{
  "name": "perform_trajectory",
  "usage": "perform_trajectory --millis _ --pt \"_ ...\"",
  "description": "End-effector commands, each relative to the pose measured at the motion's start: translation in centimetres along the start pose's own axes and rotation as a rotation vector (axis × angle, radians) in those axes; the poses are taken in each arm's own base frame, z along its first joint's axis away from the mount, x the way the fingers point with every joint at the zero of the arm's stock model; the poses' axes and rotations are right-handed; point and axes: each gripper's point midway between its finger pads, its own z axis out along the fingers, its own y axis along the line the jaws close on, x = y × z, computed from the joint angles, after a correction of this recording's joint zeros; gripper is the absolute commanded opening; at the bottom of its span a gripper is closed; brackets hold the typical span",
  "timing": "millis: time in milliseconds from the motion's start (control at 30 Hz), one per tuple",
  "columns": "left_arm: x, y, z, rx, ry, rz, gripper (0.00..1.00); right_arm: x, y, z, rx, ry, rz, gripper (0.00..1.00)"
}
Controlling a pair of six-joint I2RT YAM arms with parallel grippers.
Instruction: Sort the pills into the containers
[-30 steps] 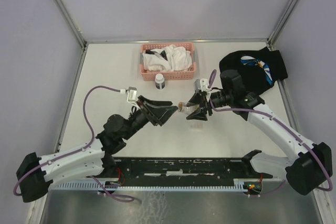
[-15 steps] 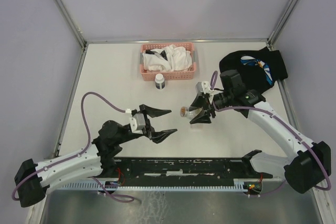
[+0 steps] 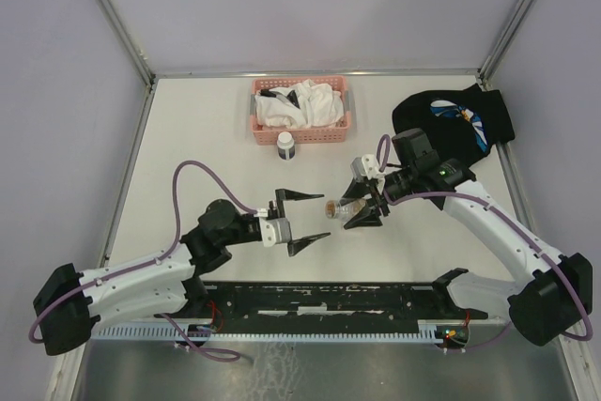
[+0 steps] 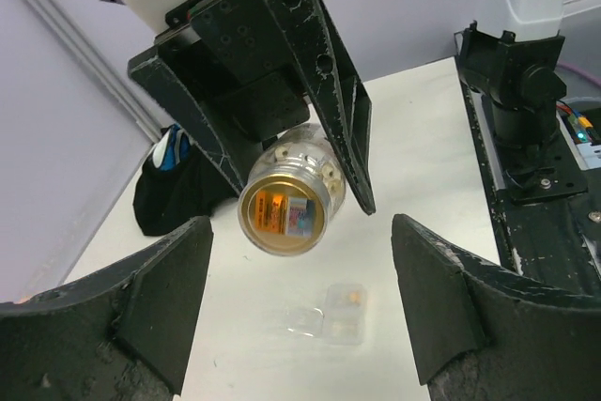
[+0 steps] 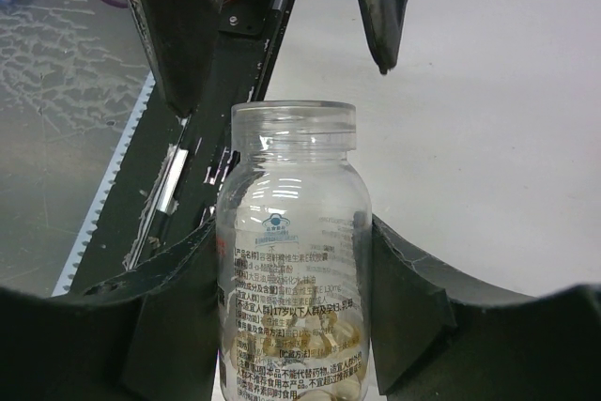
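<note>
Right hand [image 3: 362,200] clamps a capped clear bottle [image 3: 338,203], mouth toward the empty left hand [image 3: 317,218], fingers wide apart; a clear box [image 4: 335,312] lies on the table [image 3: 188,138] nearby.

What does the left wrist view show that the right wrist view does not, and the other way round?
Only the left wrist view shows the small clear box on the table and the black cloth behind. Only the right wrist view shows the printed text on the side of the bottle. Both show the bottle held in the right gripper, pointing toward the open left gripper.
</note>
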Motion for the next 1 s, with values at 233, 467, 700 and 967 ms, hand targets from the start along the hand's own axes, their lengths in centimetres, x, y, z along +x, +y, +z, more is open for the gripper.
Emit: perform_trajectory --millis 233,467,700,967 --pt "-1.4 0.9 2.7 0.054 -0.042 0.031 0.62 -1.9 0.1 -0.4 -0.018 -0.036 -0.074 0.02" --pt "-1.3 1.0 2.7 0.047 -0.043 0.016 0.57 -1.9 0.1 -0.3 -0.021 -0.033 -0.071 0.02" --pt "-1.1 1.2 2.8 0.036 -0.035 -0.012 0.56 -1.7 0.0 -0.3 -0.023 -0.031 -0.067 0.02" --pt "-0.9 1.2 3.1 0.021 -0.023 -0.108 0.29 -1.4 -0.3 -0.3 -0.013 -0.017 -0.056 0.02"
